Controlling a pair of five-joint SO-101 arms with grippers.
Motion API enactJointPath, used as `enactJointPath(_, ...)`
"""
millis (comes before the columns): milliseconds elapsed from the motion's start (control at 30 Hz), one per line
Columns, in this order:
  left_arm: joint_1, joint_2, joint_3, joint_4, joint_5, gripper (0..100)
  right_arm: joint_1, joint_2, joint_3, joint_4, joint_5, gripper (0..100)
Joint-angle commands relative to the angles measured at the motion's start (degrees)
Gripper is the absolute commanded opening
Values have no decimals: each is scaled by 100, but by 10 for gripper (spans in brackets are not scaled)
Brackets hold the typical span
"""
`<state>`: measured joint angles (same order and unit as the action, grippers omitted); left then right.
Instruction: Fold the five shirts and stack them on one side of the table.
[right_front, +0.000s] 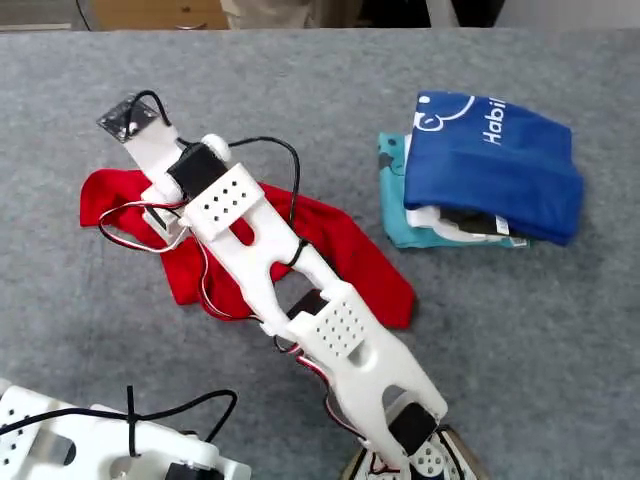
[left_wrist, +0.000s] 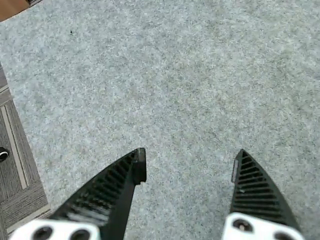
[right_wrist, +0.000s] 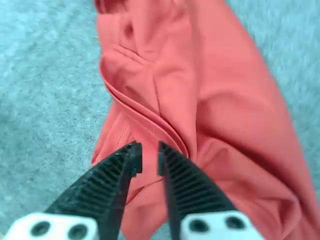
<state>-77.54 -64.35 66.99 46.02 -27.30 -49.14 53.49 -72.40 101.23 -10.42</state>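
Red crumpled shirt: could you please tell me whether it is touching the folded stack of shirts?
Apart. The high view shows a strip of bare grey table between the red crumpled shirt and the teal shirt at the stack's bottom.

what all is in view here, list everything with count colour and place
crumpled red cotton shirt: 1, red, left-centre, unfolded
folded blue cotton shirt with white print: 1, blue, top of the stack on the right side
folded teal shirt: 1, teal, bottom of that stack
white and dark folded layers: count unclear, between the blue and the teal
grey felt-like table cover: 1, grey, under everything
right arm: 1, white, stretched over the red shirt
right end effector: 1, black, over the red shirt, jaws a narrow gap apart
left arm: 1, white, near-left edge
left end effector: 1, black, open over bare table cover
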Motion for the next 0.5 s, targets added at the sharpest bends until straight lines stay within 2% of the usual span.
enactJointPath(0,-44,-75,-273,-35,-44,285,-40,48,31,88,-422,135)
enactJointPath(233,-53,-75,-273,-35,-44,285,224,154,75,105,-738,138)
enactJointPath(467,-62,-75,-273,-35,-44,285,760,163,84,114,-747,138)
